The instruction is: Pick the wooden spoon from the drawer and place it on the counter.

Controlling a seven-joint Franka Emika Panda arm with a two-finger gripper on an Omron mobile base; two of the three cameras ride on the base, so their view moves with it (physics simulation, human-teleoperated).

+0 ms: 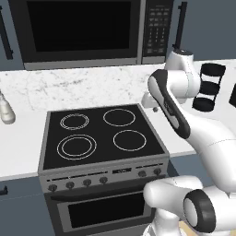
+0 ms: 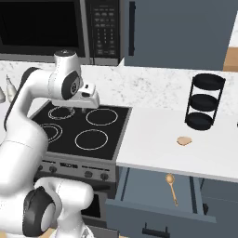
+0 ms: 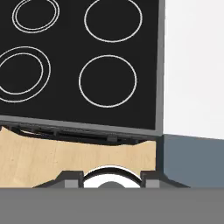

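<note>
Nearest the right base cam: the drawer [image 2: 139, 193], pulled open below the counter [image 2: 153, 148], blue-grey front w/ a dark handle at its lower edge. The wooden spoon [image 2: 171, 187] lies flat inside on the drawer floor, bowl toward the counter edge, handle pointing out toward the drawer front, slightly angled. Nothing touches it.

Gripper [image 2: 88, 108] is well apart from the spoon: up and to the left in that view, hanging over the front edge of the stove [image 2: 88, 135], whereas the spoon sits low, right of the stove, below counter level. Fingers hidden by the hand body there, but the hand cam shows they're spread. Nothing seen held.

Hand cam looks straight down on the stove top [image 3: 78, 61], 4 burner rings, white counter strip [image 3: 192, 65] to the right, blue-grey cabinet corner [image 3: 192, 159] below it.

On the counter above the drawer: small tan lump [image 2: 184, 141], and behind it a black 3-tier rack [image 2: 204, 102] against the marble wall. Microwave [image 1: 78, 30] above the stove. Pale bottle [image 1: 5, 109] on the counter left of the stove.
</note>
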